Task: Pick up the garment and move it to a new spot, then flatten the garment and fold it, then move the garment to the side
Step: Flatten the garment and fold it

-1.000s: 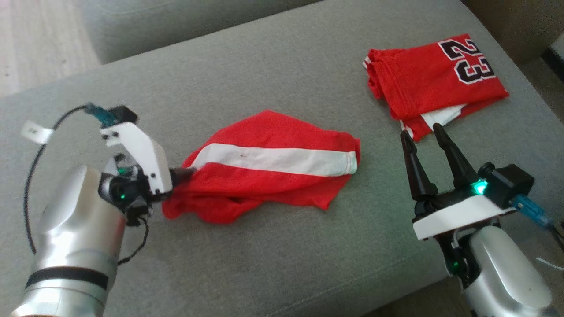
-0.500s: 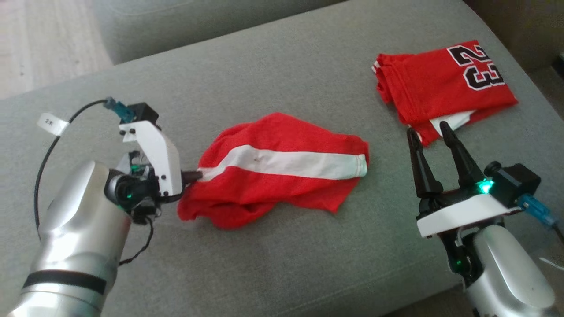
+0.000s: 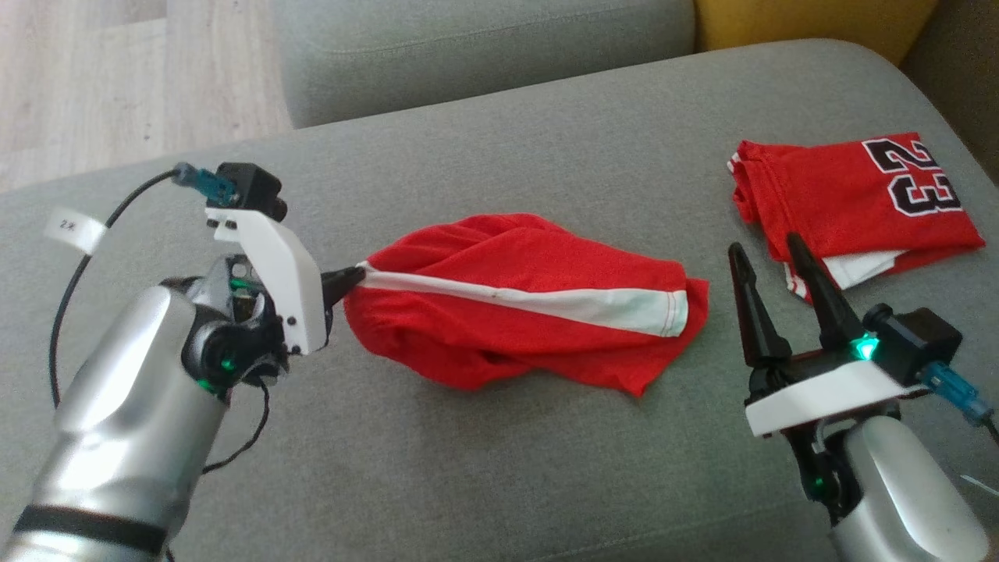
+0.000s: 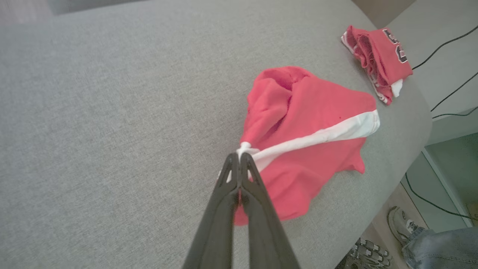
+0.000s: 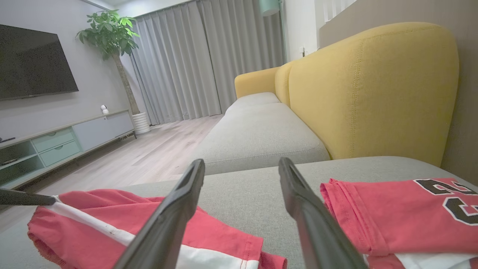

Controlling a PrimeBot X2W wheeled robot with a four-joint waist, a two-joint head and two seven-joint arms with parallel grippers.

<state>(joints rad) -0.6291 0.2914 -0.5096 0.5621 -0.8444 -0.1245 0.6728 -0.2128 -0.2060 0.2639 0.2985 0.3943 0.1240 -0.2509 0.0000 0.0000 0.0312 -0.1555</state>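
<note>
The garment is a crumpled red piece with a white stripe, lying mid-cushion on the grey sofa. My left gripper is shut on its left end, where the white stripe bunches up. In the left wrist view the shut fingertips pinch that white tip of the garment, and the cloth trails away from them. My right gripper stands open to the right of the garment, holding nothing. In the right wrist view its open fingers frame bare cushion past the garment.
A folded red jersey with the number 23 lies at the cushion's far right, just beyond my right fingertips. A yellow sofa back rises behind it. A person's shoe and jeans leg are on the floor past the cushion's edge.
My left gripper has shut on the garment's left end and raised it slightly, pulling the stripe taut. The head camera has shifted. The right gripper stays open.
</note>
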